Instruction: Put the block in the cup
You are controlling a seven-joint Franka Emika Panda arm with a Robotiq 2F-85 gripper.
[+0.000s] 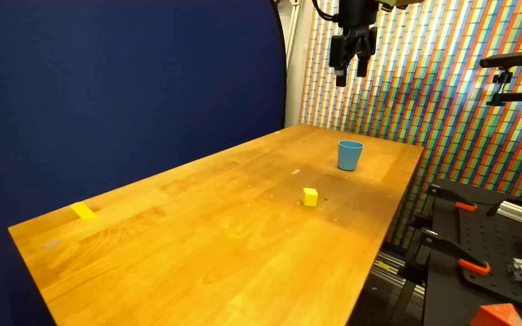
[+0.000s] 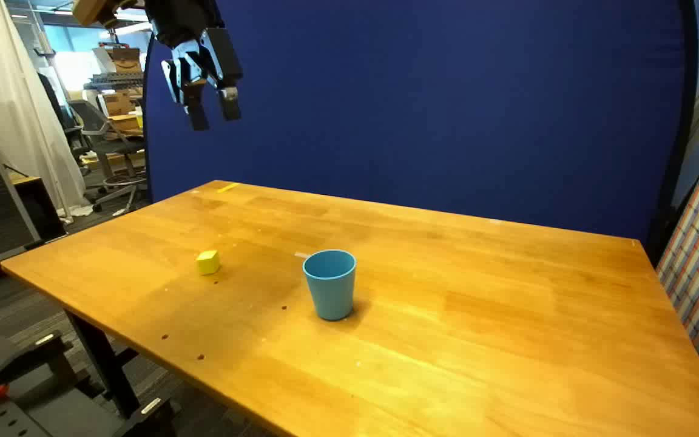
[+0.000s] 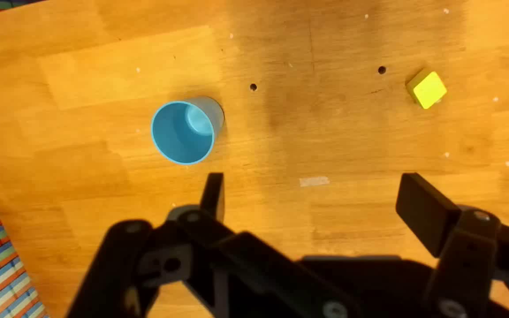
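A small yellow block [image 1: 310, 197] lies on the wooden table; it also shows in an exterior view [image 2: 207, 263] and at the upper right of the wrist view [image 3: 429, 90]. A blue cup [image 1: 349, 156] stands upright on the table, apart from the block; it also shows in an exterior view [image 2: 332, 296] and at the left of the wrist view [image 3: 183, 133]. In the wrist view the visible inside of the cup holds nothing. My gripper [image 1: 351, 76] is high above the table, also seen in an exterior view [image 2: 214, 114]. In the wrist view its fingers [image 3: 314, 194] are wide apart, with nothing between them.
The wooden table [image 2: 507, 315] carries a yellow tape strip [image 1: 83, 211] near a corner and a pale tape piece [image 3: 314, 181]. A black side bench [image 1: 474, 226] with orange-tipped clamps stands beside the table. A camera on an arm [image 1: 510, 59] and a dark blue screen [image 2: 446, 109] stand around it.
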